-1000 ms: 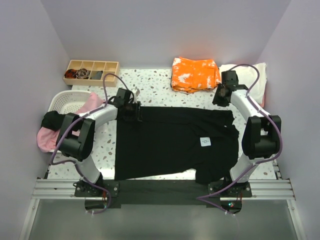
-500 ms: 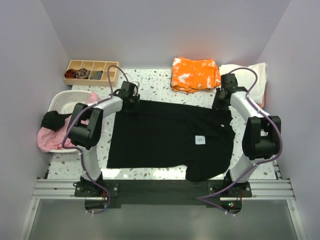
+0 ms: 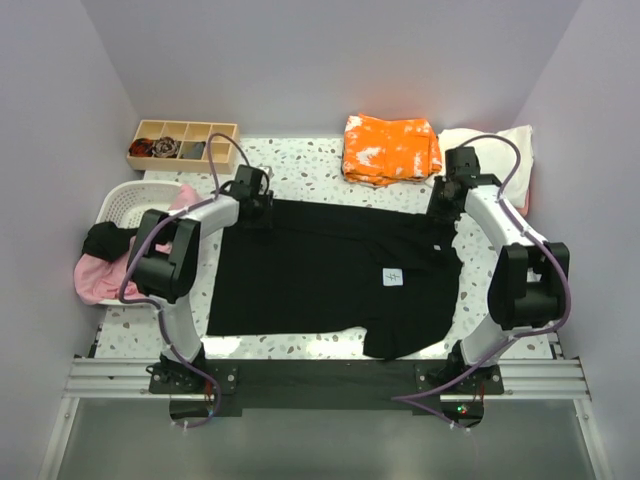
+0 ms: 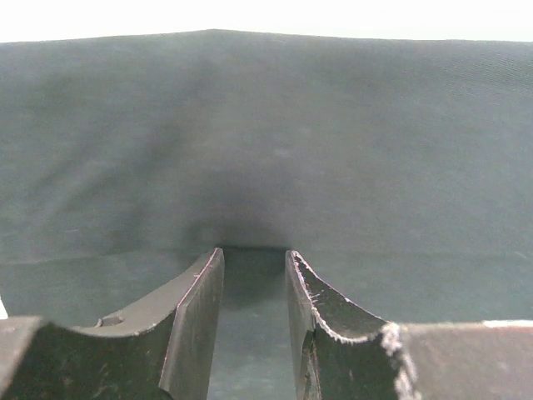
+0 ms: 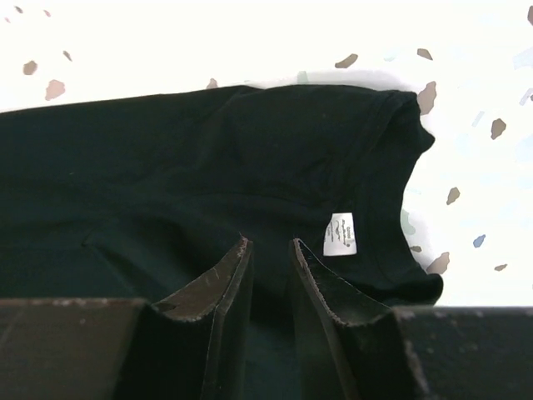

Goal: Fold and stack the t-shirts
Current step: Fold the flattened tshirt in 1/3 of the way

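The large black t-shirt [image 3: 320, 270] lies spread across the middle of the table, a white label [image 3: 393, 277] showing on it. My left gripper [image 3: 256, 207] is at its far left corner, jaws closed to a narrow gap on the black cloth [image 4: 266, 150]; the gripper [image 4: 254, 254] shows in the left wrist view. My right gripper [image 3: 442, 207] is at the far right corner, hovering over the cloth beside the collar and a small white neck label [image 5: 339, 233]; it also shows in the right wrist view [image 5: 270, 243]. The folded orange white-blotched shirt [image 3: 390, 148] lies at the back. The cream shirt [image 3: 505, 150] lies at the back right. The pink shirt [image 3: 98, 278] hangs at the left.
A white slotted basket [image 3: 122, 203] stands at the left with pink and dark cloth in and over it. A wooden compartment tray [image 3: 182, 143] sits at the back left. Walls close in on three sides.
The black shirt has been dragged away from the near edge toward the back and left. My left gripper moved back with its far left corner, and the cloth now lies flatter.
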Robot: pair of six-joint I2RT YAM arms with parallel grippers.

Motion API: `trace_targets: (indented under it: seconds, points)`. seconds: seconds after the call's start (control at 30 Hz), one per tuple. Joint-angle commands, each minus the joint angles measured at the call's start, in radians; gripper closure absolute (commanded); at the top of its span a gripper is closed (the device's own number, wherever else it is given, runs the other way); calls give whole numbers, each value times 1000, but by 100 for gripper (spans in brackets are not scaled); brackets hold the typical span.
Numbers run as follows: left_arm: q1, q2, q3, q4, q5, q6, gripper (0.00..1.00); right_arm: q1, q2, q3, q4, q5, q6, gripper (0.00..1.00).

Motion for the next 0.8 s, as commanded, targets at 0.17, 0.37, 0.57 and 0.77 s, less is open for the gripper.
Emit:
trace_targets:
  seconds: [0.17,0.37,0.57,0.77]
  points:
    - [-92,-78,78,117,307,-11,56,4,-10,46,8,-21,10,71]
    - [-159,-56,13,212,390,-99,56,4,-44,45,22,-15,21,54]
    - [-207,11,-76,329,418,-188,53,4,-101,13,34,-6,18,35]
    - [-254,91,-47,380,442,-238,39,4,-116,-23,59,-10,5,32]
